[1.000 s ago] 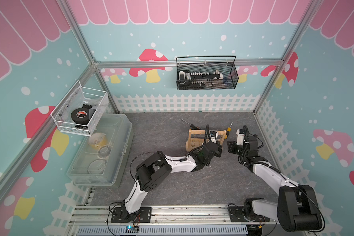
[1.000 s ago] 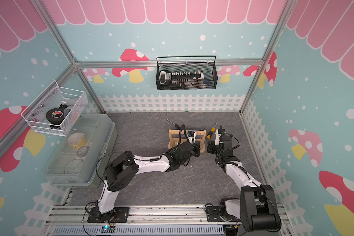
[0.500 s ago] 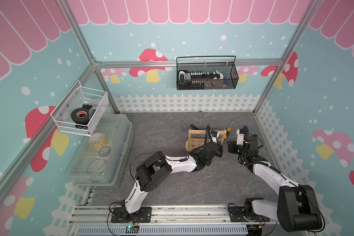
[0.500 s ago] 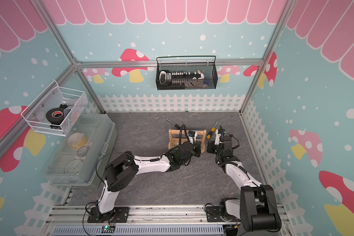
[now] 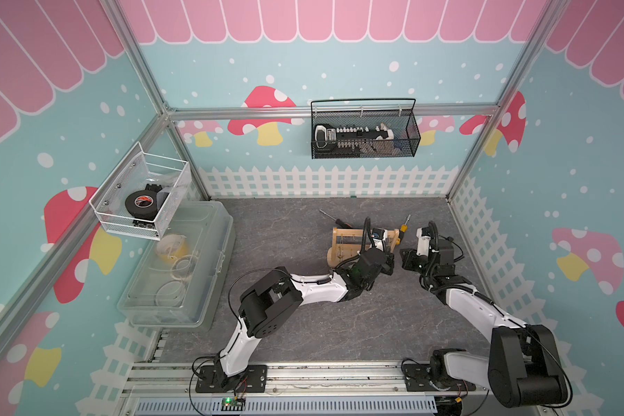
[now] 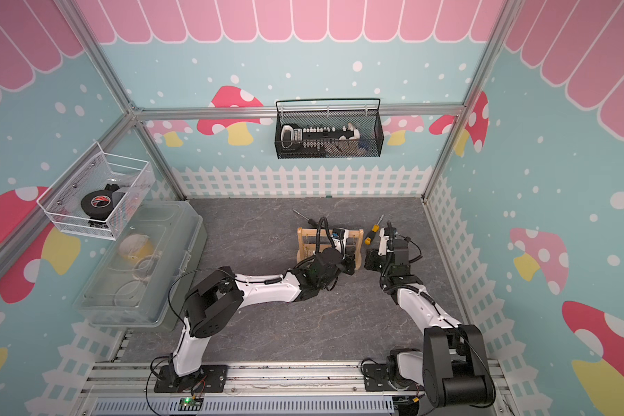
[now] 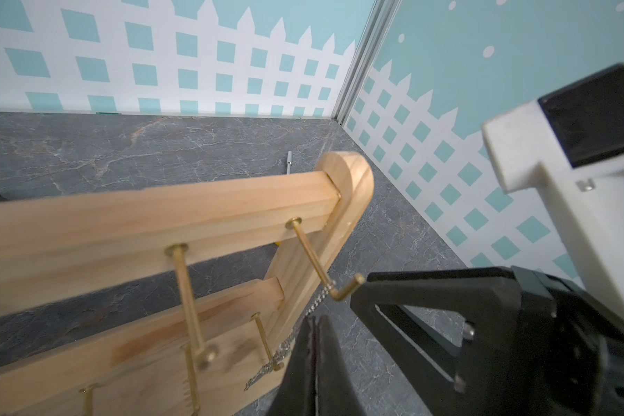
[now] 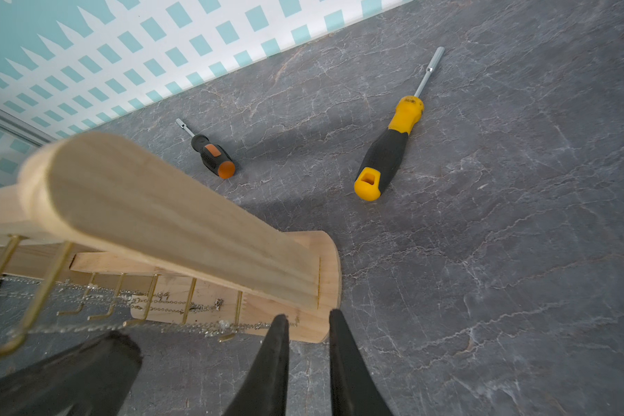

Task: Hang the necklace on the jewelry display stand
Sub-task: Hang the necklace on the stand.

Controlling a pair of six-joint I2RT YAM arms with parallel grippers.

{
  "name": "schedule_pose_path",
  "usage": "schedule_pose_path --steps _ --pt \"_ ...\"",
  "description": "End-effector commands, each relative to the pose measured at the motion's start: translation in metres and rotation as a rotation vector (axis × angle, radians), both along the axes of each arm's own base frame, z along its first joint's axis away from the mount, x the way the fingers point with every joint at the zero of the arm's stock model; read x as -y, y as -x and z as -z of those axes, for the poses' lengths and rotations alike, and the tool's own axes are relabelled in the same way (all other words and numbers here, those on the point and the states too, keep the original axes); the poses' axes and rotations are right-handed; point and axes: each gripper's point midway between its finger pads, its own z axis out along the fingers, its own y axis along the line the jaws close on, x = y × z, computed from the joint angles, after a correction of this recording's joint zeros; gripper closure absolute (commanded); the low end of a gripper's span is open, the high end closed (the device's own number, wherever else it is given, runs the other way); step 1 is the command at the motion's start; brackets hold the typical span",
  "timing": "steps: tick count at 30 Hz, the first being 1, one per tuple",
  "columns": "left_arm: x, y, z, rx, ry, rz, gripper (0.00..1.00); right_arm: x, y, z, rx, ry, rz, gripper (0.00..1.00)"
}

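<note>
Left gripper (image 7: pixel 312 320) closed on necklace (image 7: pixel 318 300) at jewelry display stand (image 7: pixel 195 201) end; right gripper (image 8: pixel 307 316) jaws apart beside same end.

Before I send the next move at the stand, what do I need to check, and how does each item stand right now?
1. Necklace over the end peg of the jewelry display stand: ok, the chain hangs from its hook.
2. Left gripper shut: ok.
3. Left gripper pinching the chain: cannot tell; the chain passes right at the tips.
4. Right gripper jaws apart, nothing between them: ok.
5. Right gripper's finger clear of the hook tip: cannot tell; very close.
6. Stand base flat on the table: ok.
</note>
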Motion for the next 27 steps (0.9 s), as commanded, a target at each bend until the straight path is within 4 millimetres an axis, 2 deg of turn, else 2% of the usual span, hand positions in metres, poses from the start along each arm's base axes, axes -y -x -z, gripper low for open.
schedule_pose_path --steps 1,27 --pt "-0.0049 -0.0069 0.0020 0.011 -0.014 -0.028 0.95 0.0016 -0.0033 -0.0004 0.005 -0.008 0.007 0.79" --pt "-0.0017 -0.0150 0.0057 0.018 -0.028 -0.048 0.99 0.0025 -0.0024 -0.0022 0.011 -0.005 0.011 0.80"
